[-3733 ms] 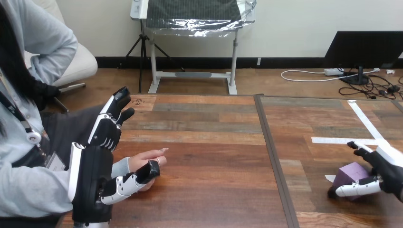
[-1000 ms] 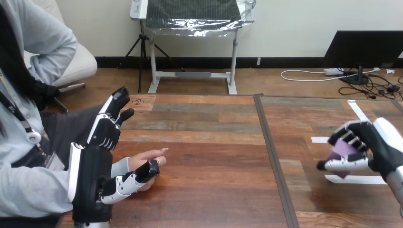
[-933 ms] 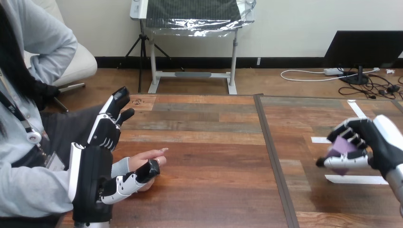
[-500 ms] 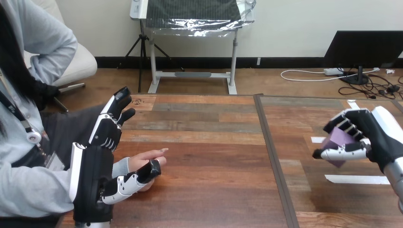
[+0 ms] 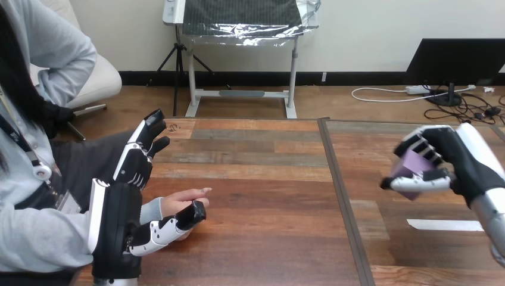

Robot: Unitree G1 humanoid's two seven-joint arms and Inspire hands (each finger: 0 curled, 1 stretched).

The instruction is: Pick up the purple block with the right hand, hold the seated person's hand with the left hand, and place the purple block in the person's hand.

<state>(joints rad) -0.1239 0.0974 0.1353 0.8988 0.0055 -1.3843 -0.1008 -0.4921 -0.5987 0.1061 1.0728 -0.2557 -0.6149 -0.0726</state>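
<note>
The purple block (image 5: 408,164) was gripped in the right hand (image 5: 461,161); the left hand (image 5: 134,196) was held open beside the person's hand (image 5: 178,202); carrying across was judged next.

A white tape strip (image 5: 443,224) lies flat on the wooden table (image 5: 262,179), right of its dark seam (image 5: 342,196).

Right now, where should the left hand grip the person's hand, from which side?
Probably across the palm, from its near side: the person's hand lies low, fingertips pointing right; the left hand flanks it, thumb on the near side, fingers tilted upward.
</note>
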